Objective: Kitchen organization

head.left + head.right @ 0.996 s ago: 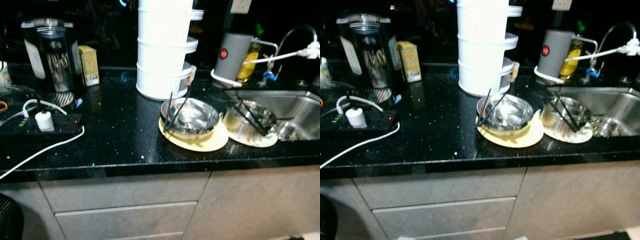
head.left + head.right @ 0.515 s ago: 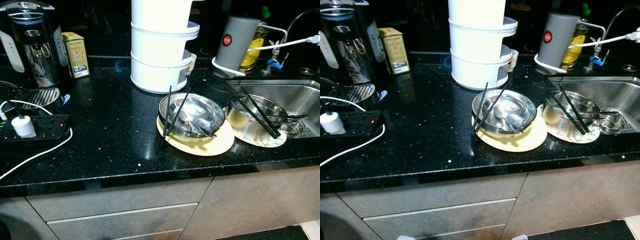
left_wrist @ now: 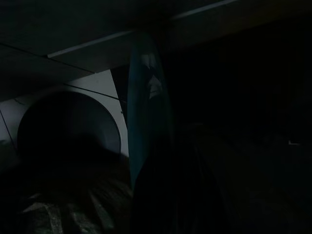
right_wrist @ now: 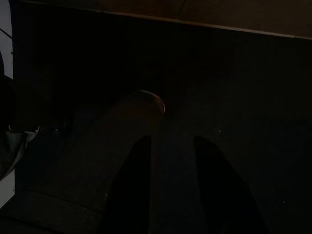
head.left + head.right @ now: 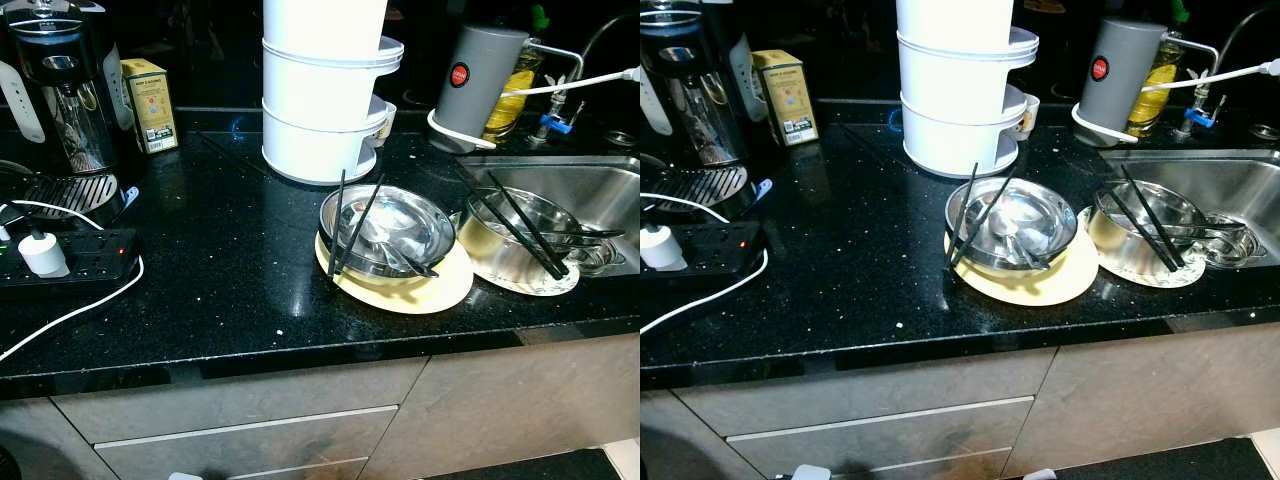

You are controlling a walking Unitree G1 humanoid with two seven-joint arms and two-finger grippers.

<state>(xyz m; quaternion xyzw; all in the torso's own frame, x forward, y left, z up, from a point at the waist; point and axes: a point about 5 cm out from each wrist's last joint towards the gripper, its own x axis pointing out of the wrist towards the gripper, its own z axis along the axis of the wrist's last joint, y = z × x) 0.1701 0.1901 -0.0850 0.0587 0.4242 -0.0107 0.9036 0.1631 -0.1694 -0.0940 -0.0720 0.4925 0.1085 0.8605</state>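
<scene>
- Your view took in a black speckled countertop (image 5: 230, 270), glossy, catching points of light.
- Below it you had grey-brown cabinet fronts (image 5: 500, 420) and a drawer (image 5: 250, 440).
- At the right, a steel sink (image 5: 590, 190) was set into the counter.
- The wall behind lay in darkness.

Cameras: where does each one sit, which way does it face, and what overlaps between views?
Left eye view: on the head, looking forward and down at the black counter, the steel bowl on its yellow plate, and the sink.
Right eye view: same head, same scene, set slightly to the side; shares the steel bowl, white stacked container and grey kettle.
Left wrist view: on the hanging left arm, very dark; a dim finger outline.
Right wrist view: on the hanging right arm, dark; two fingers, apart.
</scene>
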